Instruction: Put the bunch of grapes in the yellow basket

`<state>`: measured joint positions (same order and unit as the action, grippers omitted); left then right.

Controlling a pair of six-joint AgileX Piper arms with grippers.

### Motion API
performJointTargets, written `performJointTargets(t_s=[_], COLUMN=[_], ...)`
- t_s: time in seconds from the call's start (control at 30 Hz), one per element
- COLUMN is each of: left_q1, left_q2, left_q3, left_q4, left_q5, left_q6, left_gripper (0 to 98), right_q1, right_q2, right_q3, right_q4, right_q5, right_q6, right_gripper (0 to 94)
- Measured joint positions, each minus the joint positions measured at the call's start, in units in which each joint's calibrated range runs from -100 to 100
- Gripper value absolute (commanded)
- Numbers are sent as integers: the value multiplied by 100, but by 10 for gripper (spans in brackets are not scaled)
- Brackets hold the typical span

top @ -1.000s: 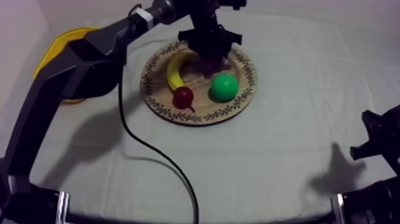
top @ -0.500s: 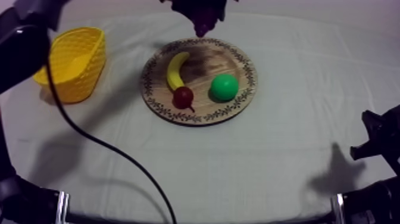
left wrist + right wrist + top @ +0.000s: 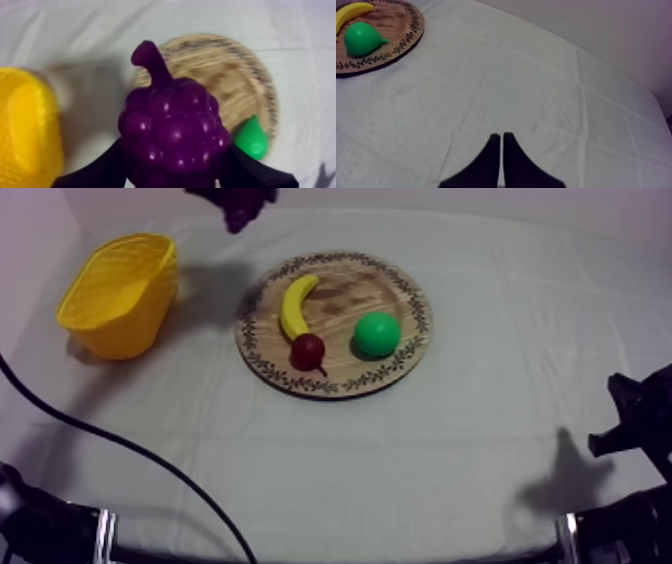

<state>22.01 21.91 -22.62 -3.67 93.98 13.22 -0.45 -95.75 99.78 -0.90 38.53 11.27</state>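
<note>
Your left claw is clamped on the purple bunch of toy grapes, holding it in the air over the tabletop, between the round wooden board with a patterned rim and the yellow woven basket. Your right claw has its fingers together on nothing, well apart from the board.

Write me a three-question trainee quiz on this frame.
1. Which fruit is the left gripper shut on?
2. True or false: the right gripper is open.
3. How many pieces of fruit lie on the wooden board? A) two B) three C) four

Key:
1. The bunch of grapes.
2. False. Its fingers lie together as a narrow wedge, with nothing between them.
3. B. They are the banana, the pear and the small red fruit.
</note>
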Motion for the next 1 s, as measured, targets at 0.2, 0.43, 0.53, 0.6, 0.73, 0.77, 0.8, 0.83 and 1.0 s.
performJointTargets(t_s=[0.2, 0.43, 0.53, 0.6, 0.73, 0.77, 0.8, 0.83, 1.0], left_q1=[-652, -1373, -1639, -1789, -2003, -2035, -2070, -2098, -2156], left_q2=[-482, -838, -937, -1008, -1087, -1112, -1128, -1146, -1123], left_q3=[918, 1559, 1702, 1759, 1837, 1854, 1875, 1896, 1951], left_q4=[-66, -200, -248, -281, -324, -332, -338, -338, -346], left_q5=[-138, -190, -188, -188, -137, -137, -137, -112, -127], left_q6=[-204, -391, -450, -487, -535, -540, -549, -554, -564], left_gripper=[439, 444, 447, 447, 446, 446, 446, 446, 447], right_q1=[0, 0, 0, 0, 0, 0, 0, 0, 0], right_q2=[0, 0, 0, 0, 0, 0, 0, 0, 0], right_q3=[0, 0, 0, 0, 0, 0, 0, 0, 0], right_q4=[0, 0, 0, 0, 0, 0, 0, 0, 0], right_q5=[0, 0, 0, 0, 0, 0, 0, 0, 0], right_q6=[0, -6, -3, -3, -3, -3, -3, -3, -3], right_gripper=[3, 3, 3, 3, 3, 3, 3, 3, 3])
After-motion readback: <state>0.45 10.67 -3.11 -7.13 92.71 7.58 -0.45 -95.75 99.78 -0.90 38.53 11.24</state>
